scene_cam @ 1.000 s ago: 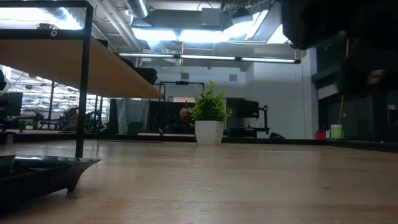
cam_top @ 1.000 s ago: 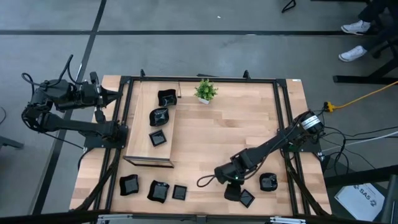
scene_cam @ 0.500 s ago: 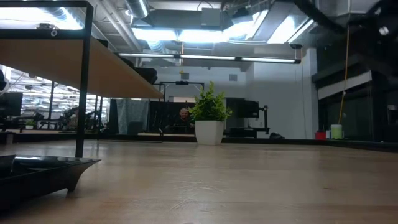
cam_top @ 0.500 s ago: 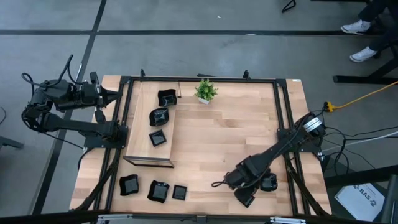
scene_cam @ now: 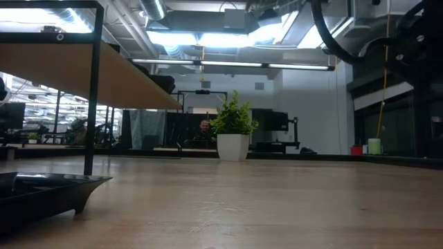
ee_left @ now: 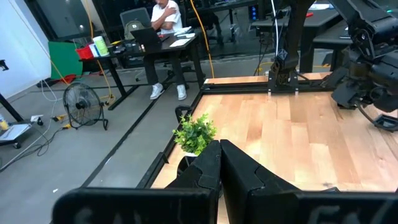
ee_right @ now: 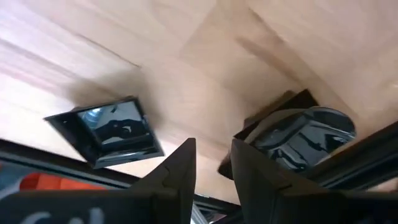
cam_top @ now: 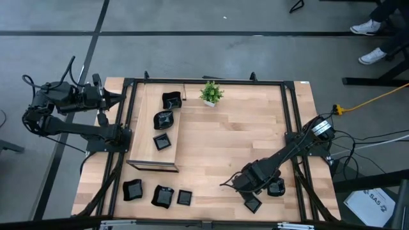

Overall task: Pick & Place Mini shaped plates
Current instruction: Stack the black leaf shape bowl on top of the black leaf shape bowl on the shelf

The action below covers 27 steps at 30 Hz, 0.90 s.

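Three mini plates point(cam_top: 163, 119) already sit on the raised wooden shelf point(cam_top: 153, 163); five remain on the desk point(cam_top: 236, 137). Right claw point(cam_top: 241, 186), part-open and empty, hovers beside two point(ee_right: 112, 132). Left claw point(ee_left: 219, 163) waits closed, off the desk.

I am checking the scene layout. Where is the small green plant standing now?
In the high view the plant stands at the table's far edge, near its middle, just right of the raised wooden shelf that carries three black plates.

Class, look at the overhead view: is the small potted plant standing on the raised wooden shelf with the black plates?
No: the potted plant stands on the table, right of the shelf.
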Motion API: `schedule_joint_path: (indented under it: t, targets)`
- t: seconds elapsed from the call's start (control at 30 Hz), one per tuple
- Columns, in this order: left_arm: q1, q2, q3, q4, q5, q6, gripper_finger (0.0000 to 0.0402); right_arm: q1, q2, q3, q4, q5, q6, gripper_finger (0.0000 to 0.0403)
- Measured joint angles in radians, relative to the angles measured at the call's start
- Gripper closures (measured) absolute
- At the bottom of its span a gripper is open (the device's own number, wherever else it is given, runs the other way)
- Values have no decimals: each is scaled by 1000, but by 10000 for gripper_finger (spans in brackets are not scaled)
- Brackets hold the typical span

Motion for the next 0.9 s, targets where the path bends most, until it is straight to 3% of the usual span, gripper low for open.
schedule_joint_path:
  t: [0.23, 0.9]
  targets:
    - [0, 0, 0, 0, 0, 0, 398, 26, 0, 0, -100, -1, 55, 302]
    - [0, 0, 0, 0, 0, 0, 398, 53, 24, 0, -61, 43, 121, 302]
